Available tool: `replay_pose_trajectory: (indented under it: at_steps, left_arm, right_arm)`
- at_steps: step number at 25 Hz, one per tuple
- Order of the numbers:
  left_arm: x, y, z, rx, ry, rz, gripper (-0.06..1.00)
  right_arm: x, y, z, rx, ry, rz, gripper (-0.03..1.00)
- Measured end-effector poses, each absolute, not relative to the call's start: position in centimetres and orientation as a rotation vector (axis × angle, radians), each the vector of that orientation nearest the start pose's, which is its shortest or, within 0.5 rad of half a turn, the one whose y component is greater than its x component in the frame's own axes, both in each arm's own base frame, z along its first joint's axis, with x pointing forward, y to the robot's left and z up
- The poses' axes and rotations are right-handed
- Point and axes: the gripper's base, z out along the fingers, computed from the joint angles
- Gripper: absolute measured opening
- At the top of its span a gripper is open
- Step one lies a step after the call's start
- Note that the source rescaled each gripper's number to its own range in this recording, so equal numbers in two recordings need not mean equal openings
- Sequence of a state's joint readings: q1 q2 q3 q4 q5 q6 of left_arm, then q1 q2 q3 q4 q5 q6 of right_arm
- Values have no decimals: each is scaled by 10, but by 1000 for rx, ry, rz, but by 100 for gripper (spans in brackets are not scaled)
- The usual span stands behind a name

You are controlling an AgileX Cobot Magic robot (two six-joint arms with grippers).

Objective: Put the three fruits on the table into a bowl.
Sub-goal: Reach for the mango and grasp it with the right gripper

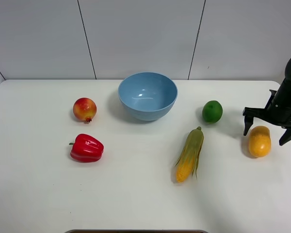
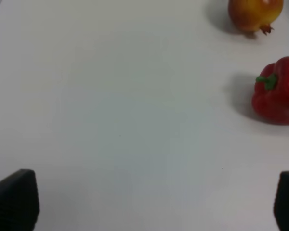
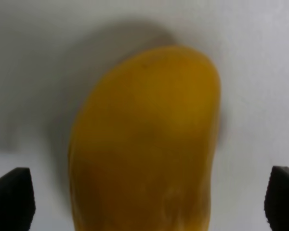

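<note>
The light-blue bowl (image 1: 148,95) stands at the back middle of the white table (image 1: 136,194). The pomegranate-like fruit (image 1: 84,109) lies left of it and shows in the left wrist view (image 2: 255,13). The green lime (image 1: 212,111) lies right of the bowl. The orange-yellow mango (image 1: 259,141) lies at the far right. My right gripper (image 1: 268,131) is open, its fingers either side of the mango (image 3: 144,144), just above it. My left gripper (image 2: 144,202) is open and empty over bare table; it is out of the exterior high view.
A red bell pepper (image 1: 87,148) lies in front of the pomegranate and shows in the left wrist view (image 2: 278,90). A corn cob with green husk (image 1: 189,154) lies between the bowl and the mango, toward the front.
</note>
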State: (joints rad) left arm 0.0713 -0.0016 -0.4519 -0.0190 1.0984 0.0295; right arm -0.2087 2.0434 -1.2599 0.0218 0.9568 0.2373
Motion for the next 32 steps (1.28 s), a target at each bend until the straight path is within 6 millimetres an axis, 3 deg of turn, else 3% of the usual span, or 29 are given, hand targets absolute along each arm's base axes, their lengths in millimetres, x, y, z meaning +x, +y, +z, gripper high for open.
replay_pose_trajectory:
  at_steps: [5, 17, 24, 32]
  left_arm:
    - [-2, -2, 261, -44, 2128, 36, 100]
    - [-2, -2, 261, -44, 2127, 37, 100]
    - [-2, -2, 261, -44, 2127, 37, 100]
    - [-2, -2, 261, -44, 2127, 37, 100]
  right_arm:
    - [356, -74, 107, 735, 3158, 24, 96]
    - [359, -72, 93, 712, 3171, 42, 85]
    - [361, -65, 93, 684, 3172, 46, 56]
    - [362, -61, 92, 688, 3172, 67, 12]
